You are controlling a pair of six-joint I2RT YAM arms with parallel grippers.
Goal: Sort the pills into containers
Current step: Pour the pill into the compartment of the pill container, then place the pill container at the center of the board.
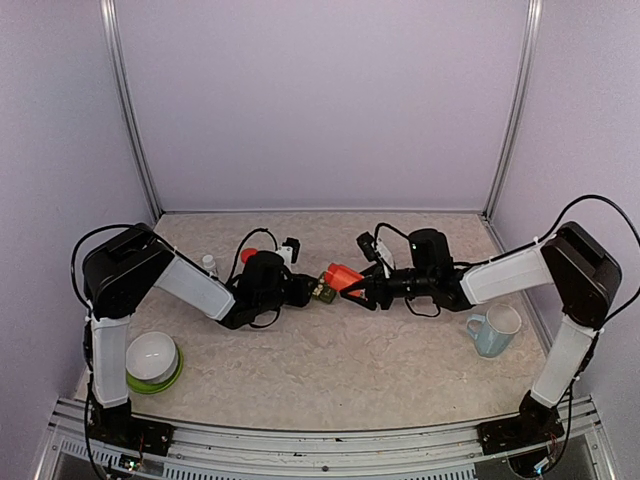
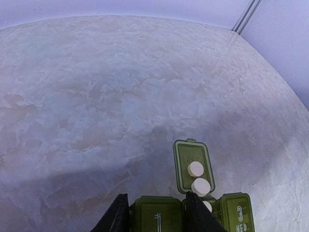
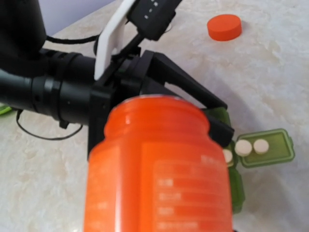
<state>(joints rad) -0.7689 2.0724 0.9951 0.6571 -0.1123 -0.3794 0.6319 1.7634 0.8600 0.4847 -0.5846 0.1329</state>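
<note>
Where the left gripper [image 2: 155, 217] meets the dark green three-compartment pill container [image 2: 237, 215], its fingers are opening on both sides of the shut end compartment, with the container resting on the table [image 2: 96, 96]. The middle lid [image 2: 193, 150] lies open and flat, carrying two white pills [image 2: 195, 169]; a third sits in its compartment. The right gripper [image 1: 362, 288] clamps the orange-red bottle [image 3: 154, 164], tipped mouth-first toward the container
</note>
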